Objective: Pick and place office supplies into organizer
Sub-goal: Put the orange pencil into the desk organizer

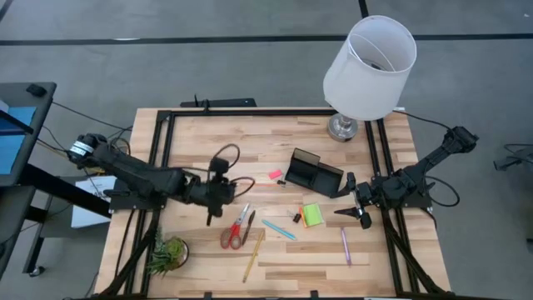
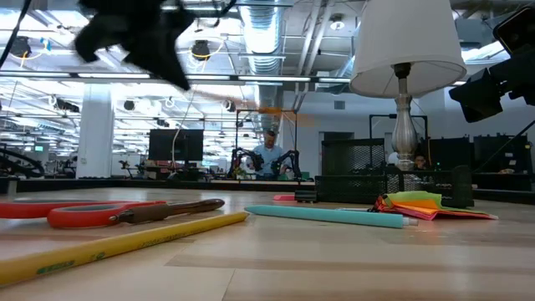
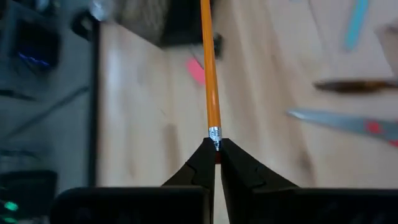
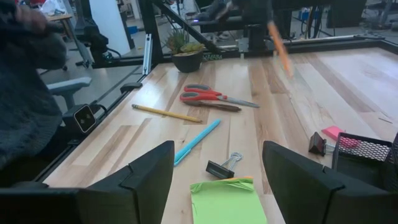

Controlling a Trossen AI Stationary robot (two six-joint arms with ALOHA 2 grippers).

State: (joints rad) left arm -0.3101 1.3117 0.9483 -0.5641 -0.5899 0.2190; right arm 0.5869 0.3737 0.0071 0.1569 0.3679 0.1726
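My left gripper point(image 3: 215, 144) hangs above the table's left middle point(image 1: 218, 193), shut on an orange pencil point(image 3: 211, 74). That pencil also shows as an orange streak in the right wrist view point(image 4: 282, 53). My right gripper point(image 4: 217, 186) is part open and raised, just right of the lime sticky-note pad point(image 1: 312, 215), which lies flat between its fingers in its wrist view point(image 4: 227, 202). The black organizer point(image 1: 315, 173) stands far of the pad. Flat on the wood lie red-handled scissors point(image 1: 237, 229), a teal pen point(image 1: 279, 229), a wooden pencil point(image 1: 254, 254), a purple pen point(image 1: 345, 246) and a pink eraser point(image 1: 275, 174). My left gripper pinches the orange pencil at its eraser end, just behind the metal ferrule point(image 3: 214, 133), between its two fingertips. The pencil runs straight on from the fingers, in line with them. It is lifted clear of the table and slants downward with its free end toward the organizer.
A white-shaded lamp point(image 1: 371, 67) stands at the far right, a small green plant point(image 1: 166, 254) at the near left. A black binder clip point(image 4: 221, 167) lies beside the sticky-note pad. Black frame rails run along the table's left, right and far edges.
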